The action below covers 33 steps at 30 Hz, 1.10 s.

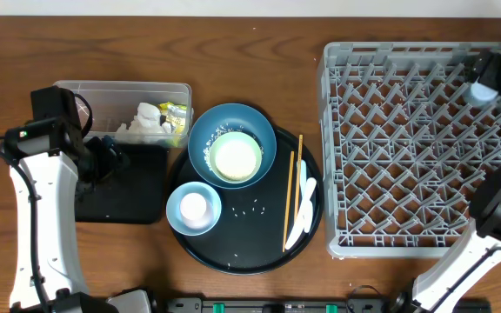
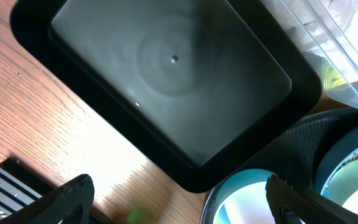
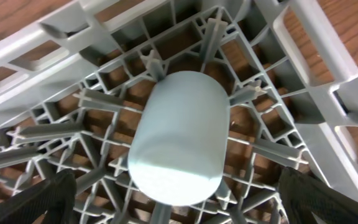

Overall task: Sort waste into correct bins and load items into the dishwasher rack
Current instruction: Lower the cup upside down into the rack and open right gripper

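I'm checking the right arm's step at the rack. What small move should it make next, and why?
Probably lift the right hand straight up, clear of the rack. Its fingers stand wide apart, either side of the pale cup without touching it, and the cup rests among the pegs in the rack's corner, so that placement looks done.

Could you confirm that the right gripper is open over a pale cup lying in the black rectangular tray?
Not quite: the right wrist view shows the right gripper open over the pale cup, but the cup lies in the grey rack instead.
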{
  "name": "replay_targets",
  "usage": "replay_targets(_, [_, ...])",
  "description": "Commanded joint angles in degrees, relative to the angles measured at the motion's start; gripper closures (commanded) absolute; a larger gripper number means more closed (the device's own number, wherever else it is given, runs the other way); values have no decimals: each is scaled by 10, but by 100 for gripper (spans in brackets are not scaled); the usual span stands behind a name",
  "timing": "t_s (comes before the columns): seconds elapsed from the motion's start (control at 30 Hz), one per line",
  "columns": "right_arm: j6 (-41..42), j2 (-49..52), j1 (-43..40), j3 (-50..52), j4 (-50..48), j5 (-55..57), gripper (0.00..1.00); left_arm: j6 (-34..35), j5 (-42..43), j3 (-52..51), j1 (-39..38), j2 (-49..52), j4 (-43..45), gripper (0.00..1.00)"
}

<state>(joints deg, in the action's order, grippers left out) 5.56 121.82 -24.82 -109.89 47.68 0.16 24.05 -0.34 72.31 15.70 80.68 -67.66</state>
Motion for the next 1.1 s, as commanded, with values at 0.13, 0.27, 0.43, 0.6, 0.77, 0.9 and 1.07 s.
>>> replay_targets(0.13, [-9, -78, 14, -10, 26, -19, 6, 2, -3, -6, 2, 2, -2, 10])
replay_targets(0.27, [-18, -78, 21, -9, 68, -22, 25, 2, -3, -6, 2, 2, -2, 10])
replay_targets(0.43, [-18, -76, 28, -9, 85, -23, 36, 2, -3, -6, 2, 2, -2, 10])
replay_targets(0.6, [-18, -69, 32, -9, 82, -19, 66, 2, -3, -6, 2, 2, -4, 10])
replay_targets(0.77, [-19, -37, 30, -9, 67, -16, 65, 2, -3, -6, 2, 2, -4, 10])
replay_targets(0.9, [-20, -15, 27, -9, 31, -1, 65, 2, -3, -6, 2, 2, -4, 10])
replay_targets(1.07, [-20, 2, 26, -9, -9, 21, 64, 2, -3, -6, 2, 2, -4, 10])
